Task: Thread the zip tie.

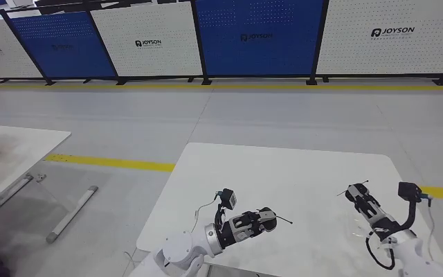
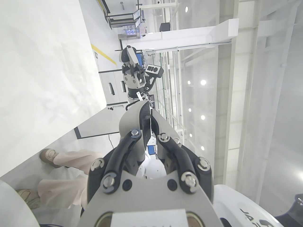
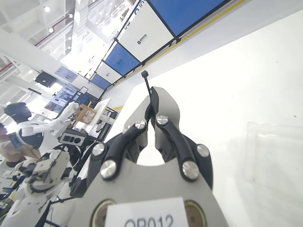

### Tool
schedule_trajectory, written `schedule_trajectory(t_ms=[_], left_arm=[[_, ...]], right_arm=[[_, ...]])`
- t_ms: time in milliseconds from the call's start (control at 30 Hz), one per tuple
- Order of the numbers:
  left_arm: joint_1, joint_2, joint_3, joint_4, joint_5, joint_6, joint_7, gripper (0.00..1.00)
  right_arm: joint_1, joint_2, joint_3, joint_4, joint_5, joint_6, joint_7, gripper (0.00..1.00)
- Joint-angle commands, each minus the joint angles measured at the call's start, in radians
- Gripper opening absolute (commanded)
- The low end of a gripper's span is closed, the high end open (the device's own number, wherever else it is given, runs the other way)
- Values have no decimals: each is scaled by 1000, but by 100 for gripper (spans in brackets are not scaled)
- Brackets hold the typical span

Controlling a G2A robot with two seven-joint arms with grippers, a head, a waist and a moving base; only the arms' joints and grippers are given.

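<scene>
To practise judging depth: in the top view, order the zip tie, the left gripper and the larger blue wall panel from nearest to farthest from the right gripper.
1. Zip tie, clamped in the right gripper.
2. Left gripper, across the table on its left.
3. Larger blue wall panel, far back beyond the floor.

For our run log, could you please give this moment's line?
left gripper shut on thin strip; right gripper shut on zip tie; grippers apart
</scene>
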Motion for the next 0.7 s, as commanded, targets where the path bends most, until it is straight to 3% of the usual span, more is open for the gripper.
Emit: schedule_trajectory(t_ms=[0,167,300,367,533,667], left_arm=[[0,0,0,0,0,0,0,0],[0,0,0,0,0,0,0,0],[0,0,0,0,0,0,0,0],[0,0,0,0,0,0,0,0],[0,0,0,0,0,0,0,0],[0,0,0,0,0,0,0,0]], right_arm=[[0,0,0,0,0,0,0,0],[-1,-1,3,5,-7,15,-12,0],[-1,-12,-15,-35,-88,289,-107,0],[-2,-18,-21,-52,-128,383,-149,0],[-11,-42,6,8,-199,383,-151,0],[36,-66,15,58,-275,383,-88,0]])
